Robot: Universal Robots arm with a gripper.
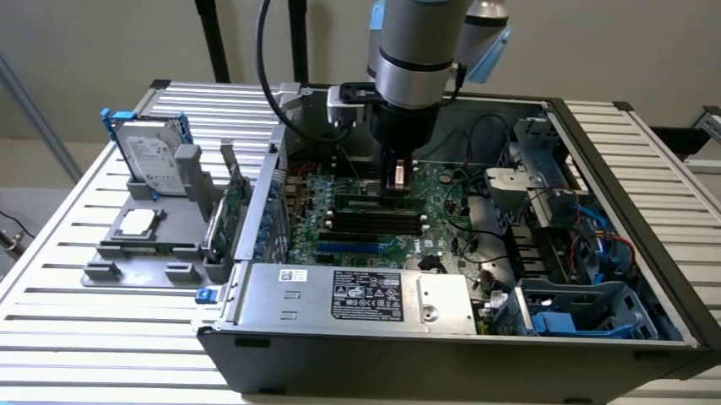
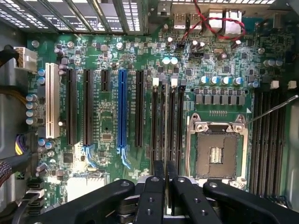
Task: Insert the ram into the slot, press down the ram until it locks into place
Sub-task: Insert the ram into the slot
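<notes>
**A:** Where is the arm?

**B:** Its black 2-fingered gripper reaches down into the open grey metal computer case, low over the green motherboard. The case lies on a pale slatted metal table.

**A:** And the fingers?

**B:** In the wrist view the 2 black fingers are drawn almost together, leaving just a thin dark sliver between them. I cannot tell whether the ram, a long thin green circuit-board stick, is pinched in that sliver, because it is too dark there.

**A:** Where is the slot?

**B:** 4 long narrow black plastic sockets run side by side, between the shorter blue plastic socket and the square silver metal processor frame. The fingertips sit at one end of that bank. The sliver lines up with the slot that is 2nd from the blue socket's side. I cannot tell whether the tips touch the board.

**A:** Anything outside the case?

**B:** On the exterior view's left, a grey plastic fixture stands on the table. It holds a silver hard drive in a blue frame and a taller green expansion card, which stands upright just beside the case wall.
</notes>
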